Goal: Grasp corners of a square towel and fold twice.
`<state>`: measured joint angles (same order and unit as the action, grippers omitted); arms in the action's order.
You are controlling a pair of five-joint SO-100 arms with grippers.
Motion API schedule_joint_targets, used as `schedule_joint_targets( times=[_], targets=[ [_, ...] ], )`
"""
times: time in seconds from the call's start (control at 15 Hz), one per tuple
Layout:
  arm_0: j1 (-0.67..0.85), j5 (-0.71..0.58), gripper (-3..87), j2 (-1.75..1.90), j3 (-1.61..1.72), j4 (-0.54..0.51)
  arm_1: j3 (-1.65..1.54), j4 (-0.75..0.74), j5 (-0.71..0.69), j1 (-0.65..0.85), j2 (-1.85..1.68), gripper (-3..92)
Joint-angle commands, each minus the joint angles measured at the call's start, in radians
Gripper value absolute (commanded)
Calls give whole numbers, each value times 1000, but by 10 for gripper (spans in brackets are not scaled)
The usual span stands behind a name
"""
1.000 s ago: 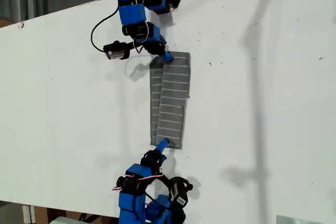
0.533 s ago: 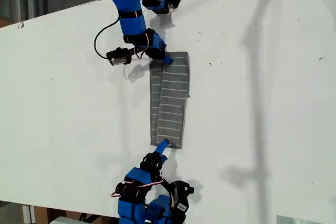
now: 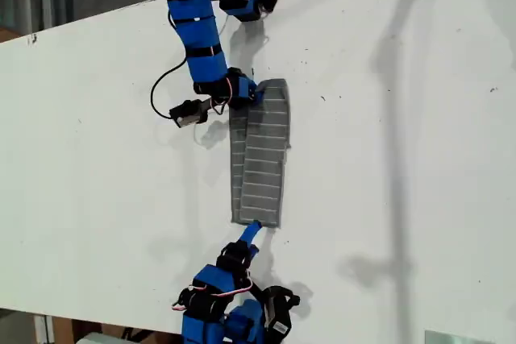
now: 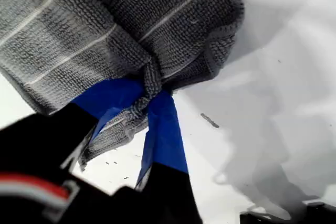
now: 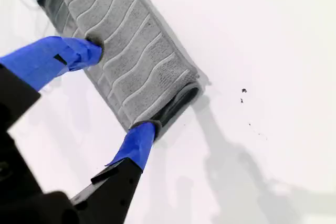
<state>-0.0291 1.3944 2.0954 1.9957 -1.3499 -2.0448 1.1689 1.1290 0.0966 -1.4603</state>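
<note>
You see my first gripper (image 3: 251,93) at the exterior view's left, clamped on a corner (image 4: 149,85) of the towel (image 3: 266,151). The towel lies mid-table as a narrow strip, so I judge one fold is done. My second gripper (image 5: 119,90) stands apart, straddling the other short end. The second fold is yours to make.

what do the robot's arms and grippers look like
Both arms are built of bright blue segments joined by black motor blocks, with thin red, white and black wires looping along them. My first gripper and my second gripper each have blue finger tips on black bodies.
</note>
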Motion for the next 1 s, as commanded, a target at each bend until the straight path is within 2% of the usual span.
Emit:
schedule_joint_targets(
  times=[0.0,0.47,0.73,0.93],
  targets=[
    [-12,12,275,38,-3,5,3,20,21,0,-23,-1],
    [-20,14,273,18,18,71,78,282,28,-5,-465,-1],
    [-31,21,272,2,21,83,169,357,-11,-8,-577,-1],
    [-49,35,270,2,26,97,178,566,121,54,-713,-1]
  ],
)
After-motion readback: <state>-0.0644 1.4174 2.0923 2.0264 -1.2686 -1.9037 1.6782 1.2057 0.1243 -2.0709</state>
